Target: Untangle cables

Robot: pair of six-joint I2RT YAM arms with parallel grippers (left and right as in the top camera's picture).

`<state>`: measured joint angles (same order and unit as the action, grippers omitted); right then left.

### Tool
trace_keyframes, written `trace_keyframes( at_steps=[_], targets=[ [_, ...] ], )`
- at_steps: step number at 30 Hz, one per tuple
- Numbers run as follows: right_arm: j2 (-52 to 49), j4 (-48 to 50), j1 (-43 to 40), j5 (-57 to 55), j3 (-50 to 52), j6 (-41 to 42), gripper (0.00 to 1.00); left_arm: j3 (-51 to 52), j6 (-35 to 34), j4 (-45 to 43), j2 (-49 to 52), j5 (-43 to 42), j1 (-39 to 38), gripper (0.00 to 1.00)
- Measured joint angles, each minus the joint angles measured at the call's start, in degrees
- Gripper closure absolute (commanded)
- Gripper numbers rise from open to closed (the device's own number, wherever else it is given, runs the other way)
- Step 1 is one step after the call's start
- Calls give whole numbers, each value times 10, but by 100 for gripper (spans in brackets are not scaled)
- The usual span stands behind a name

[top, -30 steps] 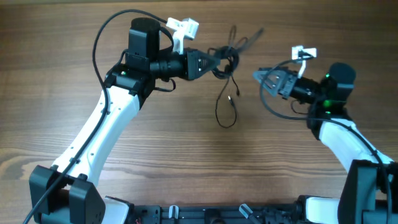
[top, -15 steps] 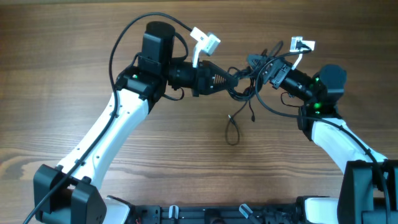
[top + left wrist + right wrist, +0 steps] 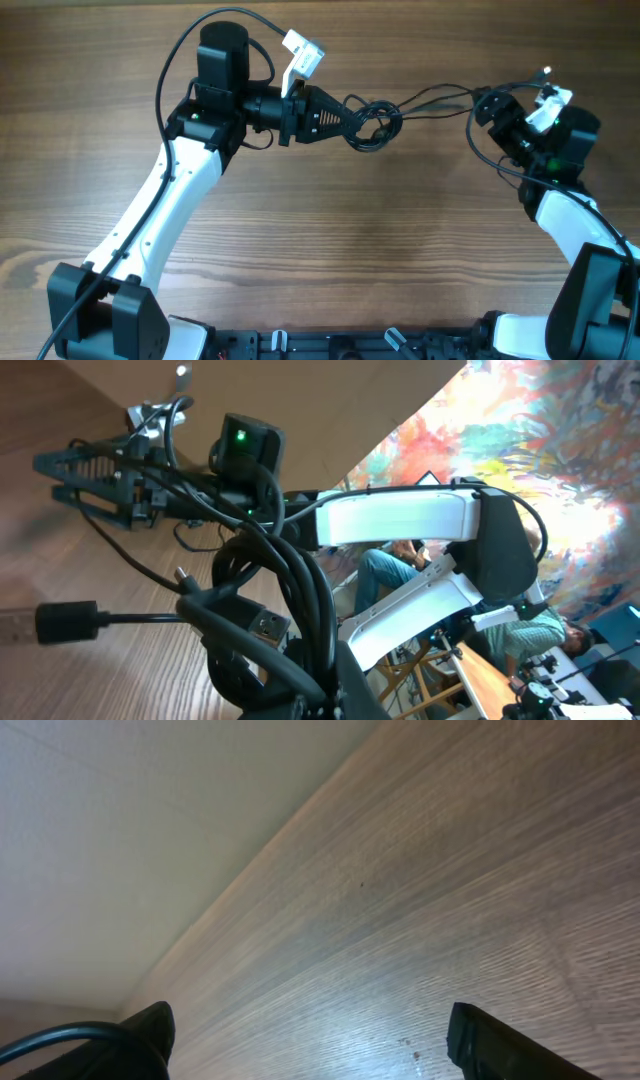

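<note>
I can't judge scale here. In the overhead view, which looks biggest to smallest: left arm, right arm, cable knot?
1. left arm, reaching from the bottom edge up to the knot.
2. right arm, partly cut off by the picture's edge.
3. cable knot, by far the smallest.

Robotics lab: wooden table (image 3: 350, 260), colourful mural (image 3: 560, 440), seated people (image 3: 395, 565).

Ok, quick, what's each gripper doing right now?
The left gripper is closed on the cables.
The right gripper is open, nothing between its fingers.
</note>
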<state>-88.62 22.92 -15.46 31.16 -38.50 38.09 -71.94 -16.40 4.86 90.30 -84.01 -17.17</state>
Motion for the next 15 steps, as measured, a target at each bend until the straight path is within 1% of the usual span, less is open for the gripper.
trace_keyframes(
  at_steps=[2, 5, 7, 9, 11, 13, 14, 15],
  targets=[
    [0, -2, 0, -3, 0, -8, 0, 0, 0, 0, 0, 3, 0, 96],
    [0, -1, -3, 10, 0, -13, 0, 0, -2, 0, -2, 30, 0, 96],
    [0, 19, -12, 61, 1, -19, 0, 0, -17, 1, -3, 74, 0, 96],
    [-1, 44, -21, 109, 2, -23, 0, 0, -54, 2, -3, 138, 0, 96],
    [-1, 82, -32, 187, 3, -16, 0, 0, -96, 2, -4, 198, 0, 96],
    [-1, 91, -36, 249, 3, -2, 0, 0, -172, 3, -4, 283, 0, 96],
    [-1, 92, -34, 282, 3, 4, 0, 0, -202, 3, -4, 307, 0, 96],
    [-1, 93, -29, 309, 3, 10, 0, 0, -249, 3, -4, 351, -1, 96]
  ],
)
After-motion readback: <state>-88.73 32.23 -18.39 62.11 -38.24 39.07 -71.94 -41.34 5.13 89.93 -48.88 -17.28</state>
